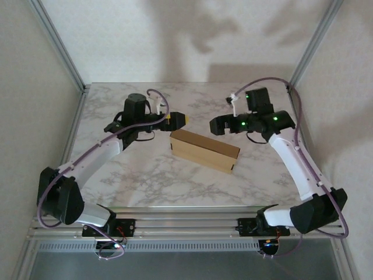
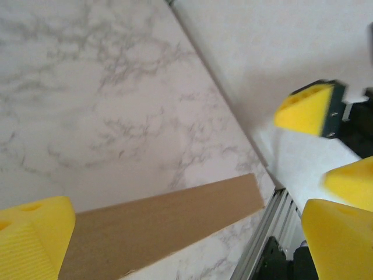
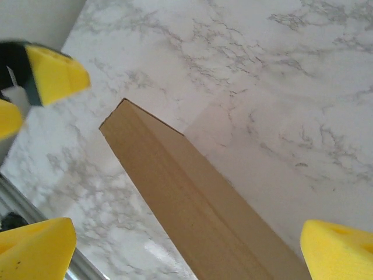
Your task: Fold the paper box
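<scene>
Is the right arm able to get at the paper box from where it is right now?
Probably yes: the right fingers stand open close to the paper box, and nothing lies between them.

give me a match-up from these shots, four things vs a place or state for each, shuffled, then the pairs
1 plain brown cardboard paper box
2 left gripper
3 right gripper
4 marble-patterned table top

a open, by the box's far left corner
b white with grey veins
c closed up, lying flat mid-table
d open, beyond the box's far long side

Pairs: 1-c, 2-a, 3-d, 4-b
</scene>
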{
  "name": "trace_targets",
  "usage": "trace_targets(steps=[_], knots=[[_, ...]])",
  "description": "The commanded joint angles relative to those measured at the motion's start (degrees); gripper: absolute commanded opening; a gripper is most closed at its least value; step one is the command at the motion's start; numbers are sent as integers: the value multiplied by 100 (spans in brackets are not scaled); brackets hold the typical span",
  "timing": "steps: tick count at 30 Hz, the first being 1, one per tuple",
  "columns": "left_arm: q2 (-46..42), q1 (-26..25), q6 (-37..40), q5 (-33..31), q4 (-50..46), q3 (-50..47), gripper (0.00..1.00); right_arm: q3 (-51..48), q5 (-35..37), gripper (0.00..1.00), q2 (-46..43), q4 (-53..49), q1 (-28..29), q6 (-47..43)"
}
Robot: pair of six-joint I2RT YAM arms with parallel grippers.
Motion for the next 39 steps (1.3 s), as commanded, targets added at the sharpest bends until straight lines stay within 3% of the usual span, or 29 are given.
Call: trace_targets(steps=[1, 7, 15, 27, 34, 39], knots=[[-565, 105, 181, -228, 347, -163, 99, 313, 828, 99, 378, -536, 413, -857], [-1595, 247, 683, -806, 438, -1100, 100, 813, 1195, 99, 1091, -1020, 1060, -1288], [-2933, 266, 1537, -561, 166, -2032, 100, 1195, 1829, 99, 2079, -1371, 1734, -1487], [-3161, 256, 1410, -651, -27, -2286, 99, 1036, 3053, 99, 2800, -975, 2311, -1551], [-3052, 253, 1408, -577, -52, -2245, 99, 780, 3621, 81, 2787, -623, 2574, -1421], [-3096, 252, 1408, -626, -44, -2272, 99, 571, 4515, 63, 2683, -399, 2852, -1472]])
